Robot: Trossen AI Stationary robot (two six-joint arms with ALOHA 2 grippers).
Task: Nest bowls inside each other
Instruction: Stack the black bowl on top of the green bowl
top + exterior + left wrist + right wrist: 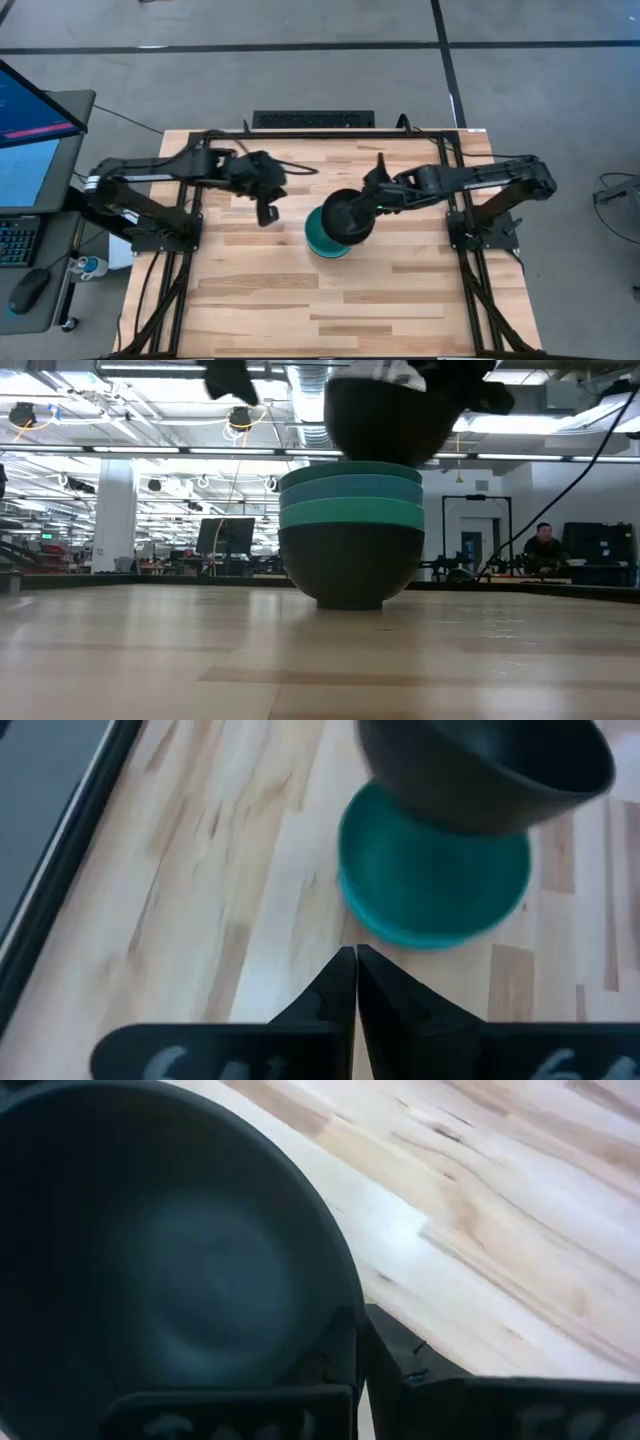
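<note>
A light, stiff, likely slippery black bowl (347, 215) is pinched at its rim by the right gripper (358, 1342) above the nested stack (350, 540), while the left gripper (355, 982) is held closed and empty.

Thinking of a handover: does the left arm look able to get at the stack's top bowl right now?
Probably not: the right gripper holds a black bowl directly over the stack, covering it; the left gripper, shut, sits beside it.

Two dark, slim jointed arms here, all matte black. The left hand (266, 212) shows flat tapering black fingers (325, 995). Black cables trail along both arms.
</note>
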